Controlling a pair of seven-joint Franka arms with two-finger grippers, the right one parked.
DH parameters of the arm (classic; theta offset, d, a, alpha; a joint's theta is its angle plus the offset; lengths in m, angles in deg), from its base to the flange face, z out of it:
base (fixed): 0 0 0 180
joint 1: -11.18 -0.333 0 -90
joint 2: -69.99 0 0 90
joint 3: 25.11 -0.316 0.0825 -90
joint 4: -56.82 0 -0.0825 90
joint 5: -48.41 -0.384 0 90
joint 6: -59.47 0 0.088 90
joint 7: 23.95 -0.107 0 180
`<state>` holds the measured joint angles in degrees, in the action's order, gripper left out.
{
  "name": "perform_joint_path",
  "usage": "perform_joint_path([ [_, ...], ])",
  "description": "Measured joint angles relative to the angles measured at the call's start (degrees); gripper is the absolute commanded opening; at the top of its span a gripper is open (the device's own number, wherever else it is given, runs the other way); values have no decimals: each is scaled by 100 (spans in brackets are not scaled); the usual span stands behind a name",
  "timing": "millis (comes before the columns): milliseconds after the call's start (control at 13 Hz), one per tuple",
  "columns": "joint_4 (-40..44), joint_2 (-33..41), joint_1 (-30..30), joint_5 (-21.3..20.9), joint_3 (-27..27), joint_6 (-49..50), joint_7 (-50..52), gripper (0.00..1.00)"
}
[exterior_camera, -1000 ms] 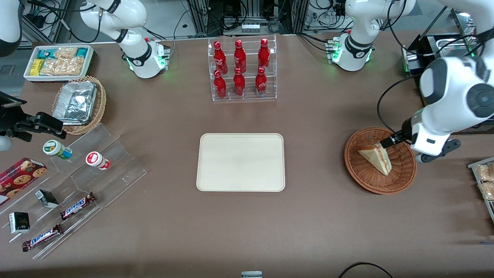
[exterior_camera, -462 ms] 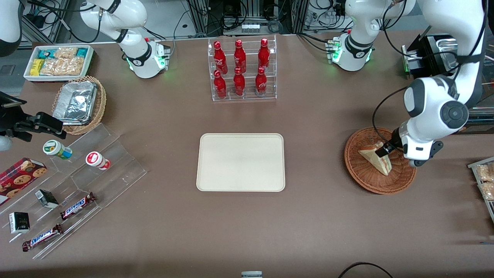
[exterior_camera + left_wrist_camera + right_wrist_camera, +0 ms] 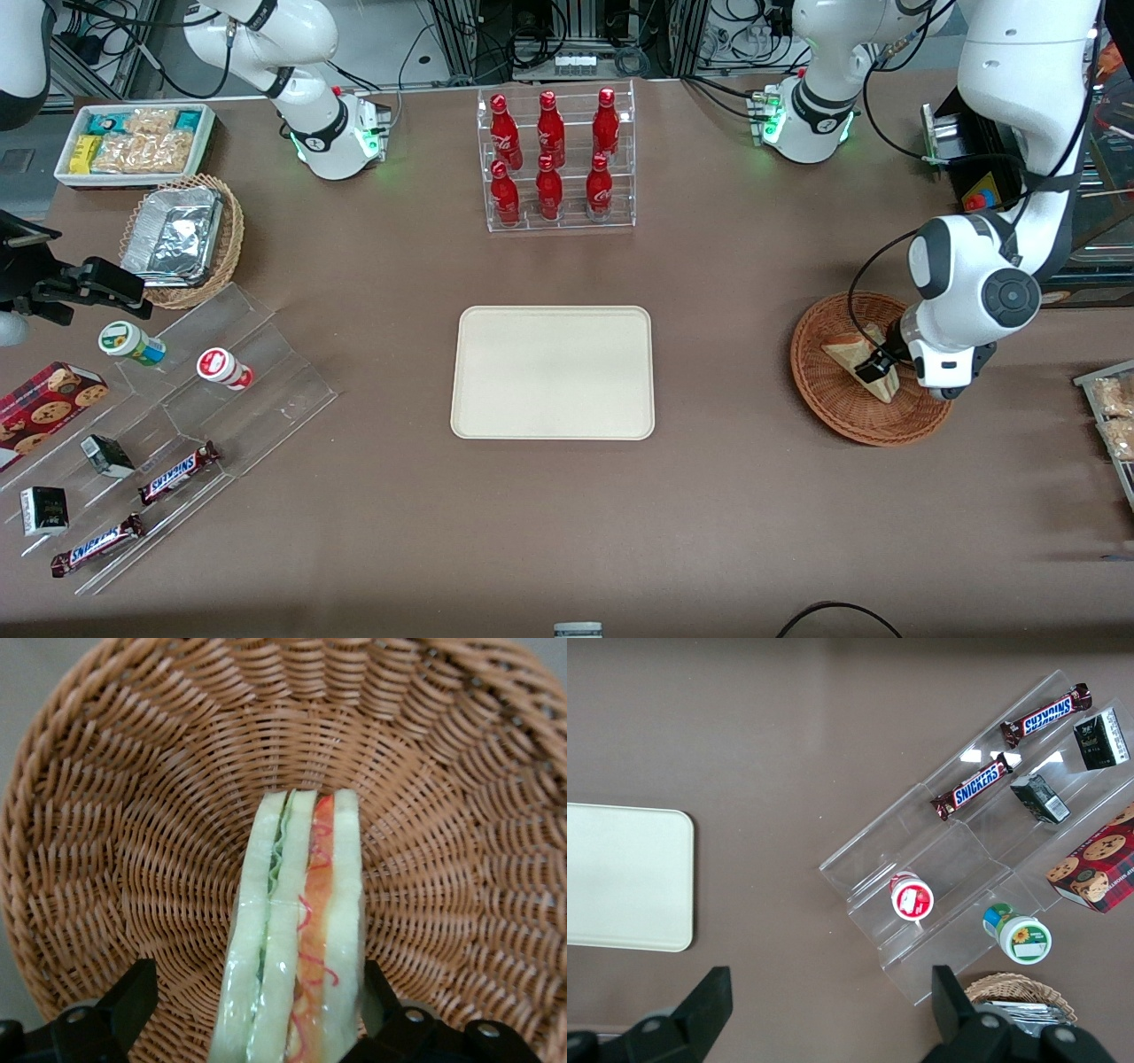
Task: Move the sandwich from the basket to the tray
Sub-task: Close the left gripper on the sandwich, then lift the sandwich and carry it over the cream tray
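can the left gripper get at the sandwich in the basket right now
Probably yes. The gripper is down inside the basket, open, with a finger on each side of the sandwich. Nothing else lies between them.

Robot lab: cable-strewn equipment racks [image 3: 567, 35], snack-laden table [image 3: 567, 514].

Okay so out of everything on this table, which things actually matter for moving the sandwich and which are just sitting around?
Part of the job:
- triangular white-bread sandwich, in the basket
- round reddish-brown wicker basket
- flat cream rectangular tray
- left arm's gripper, open, straddling the sandwich

Just lying about:
- clear rack of red bottles
- Snickers bars
- tan wicker basket with foil containers
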<state>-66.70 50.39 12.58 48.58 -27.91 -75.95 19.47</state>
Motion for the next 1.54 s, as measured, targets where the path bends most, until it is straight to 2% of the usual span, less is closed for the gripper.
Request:
perform_joint_path([
  [154, 2, -103, 22, 0, 6, -37, 6, 77],
  [308, 3, -141, 42, 0, 6, -93, 7, 45],
  [385, 14, -140, 53, 0, 8, -92, 6, 37],
  [692, 340, -52, 159, -2, 43, 571, -13, 35],
  [1077, 2088, 93, 773, 80, 124, 2532, 20, 35],
  [1231, 2380, 56, 1036, 455, 144, 2598, 12, 36],
  [1538, 2865, -438, 1817, 605, 319, 2594, -4, 36],
])
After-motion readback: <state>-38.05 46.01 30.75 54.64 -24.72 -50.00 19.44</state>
